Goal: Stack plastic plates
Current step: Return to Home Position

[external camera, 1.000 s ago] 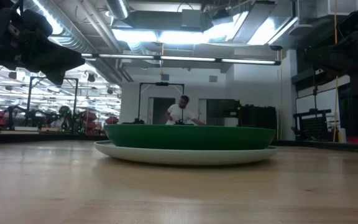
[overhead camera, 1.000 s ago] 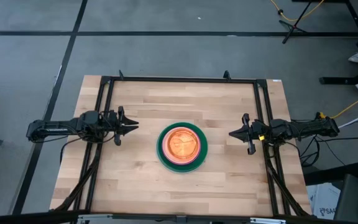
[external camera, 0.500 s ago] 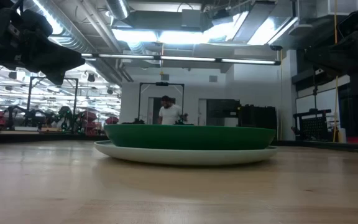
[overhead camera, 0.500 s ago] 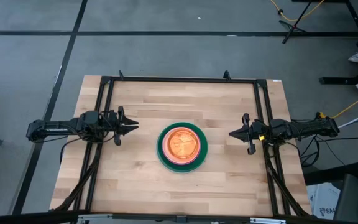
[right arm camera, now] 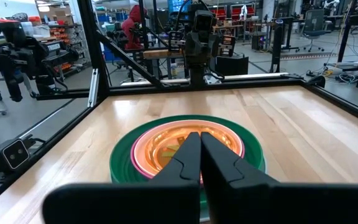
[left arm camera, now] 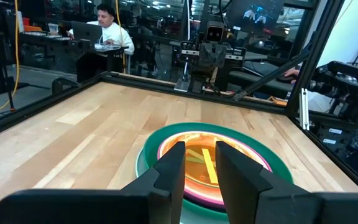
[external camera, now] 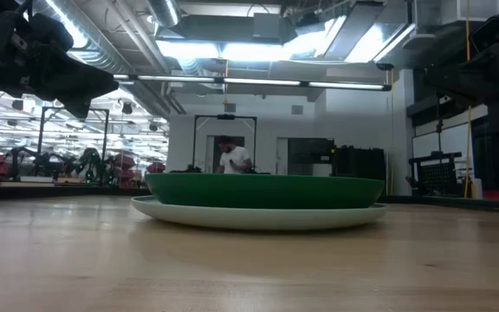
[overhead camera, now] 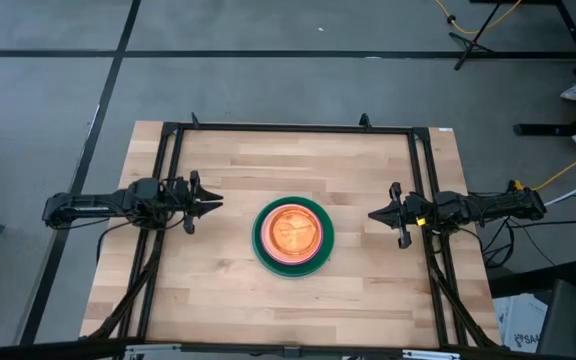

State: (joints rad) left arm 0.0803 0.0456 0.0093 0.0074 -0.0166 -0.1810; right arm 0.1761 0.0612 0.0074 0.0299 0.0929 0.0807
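The plastic plates (overhead camera: 293, 236) sit nested in one stack at the middle of the table. A pale light-blue plate (external camera: 258, 217) rests on the wood at the bottom, and the dark green one (external camera: 265, 189) lies in it. Inside come a magenta rim (left arm camera: 253, 163) and translucent orange and lime plates (right arm camera: 166, 144). My left gripper (overhead camera: 216, 203) hovers to the stack's left, open by a narrow gap (left arm camera: 197, 152). My right gripper (overhead camera: 373, 214) hovers to the stack's right, shut (right arm camera: 200, 135). Both point at the stack and touch nothing.
A black metal frame (overhead camera: 288, 128) runs along the table's far edge and both sides. Bare wood (overhead camera: 288, 160) lies all around the stack. A person (external camera: 230, 158) stands far off in the room behind the table, and another person (left arm camera: 107, 28) sits at a desk beyond the frame.
Both arms and the plates have kept still. The person far behind the table has walked toward the left of the low view.
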